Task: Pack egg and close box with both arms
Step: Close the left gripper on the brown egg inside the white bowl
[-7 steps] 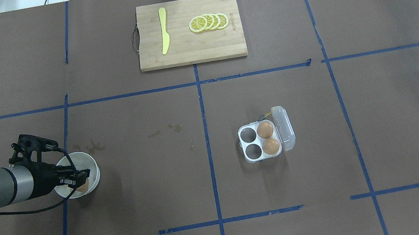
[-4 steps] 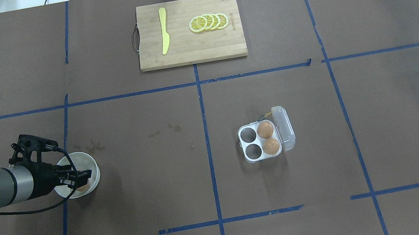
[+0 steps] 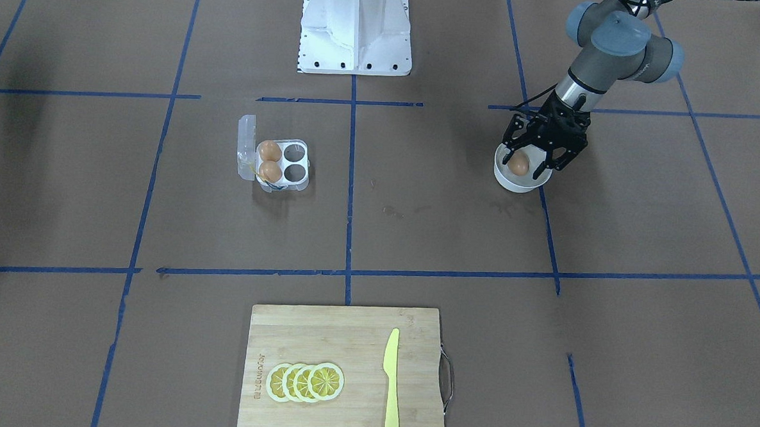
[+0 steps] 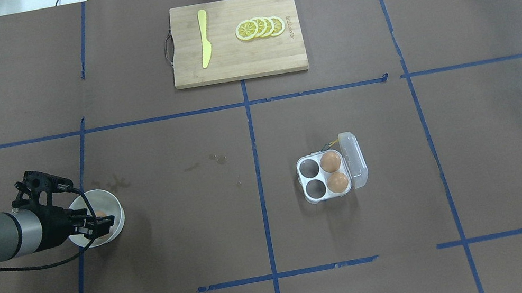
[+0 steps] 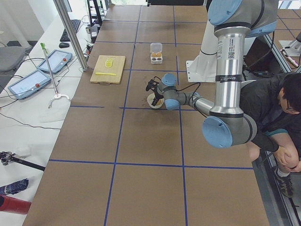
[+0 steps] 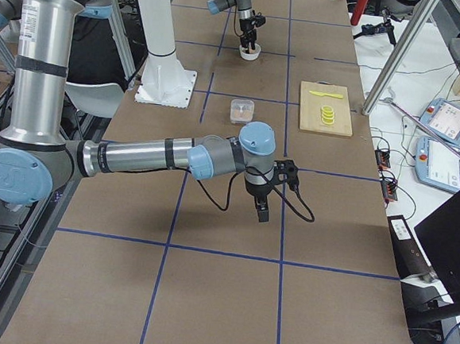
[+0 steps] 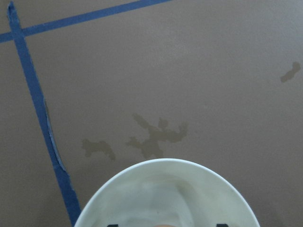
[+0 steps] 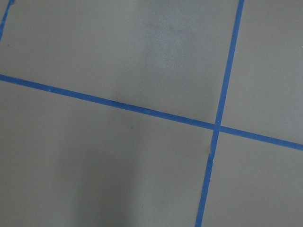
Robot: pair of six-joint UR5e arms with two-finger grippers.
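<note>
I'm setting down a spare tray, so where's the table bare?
Bare: the wide stretch between bowl and egg box, and the strip between egg box and cutting board. Crowded at the bowl, under the left end effector.

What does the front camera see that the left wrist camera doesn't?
Only the front view shows the left arm, its open fingers around the egg, the box with two more eggs, and the board with lemon slices and a knife. The wrist view adds nothing new, only a closer look at the stain beside the bowl. Both show the bowl, the brown table and blue tape.
</note>
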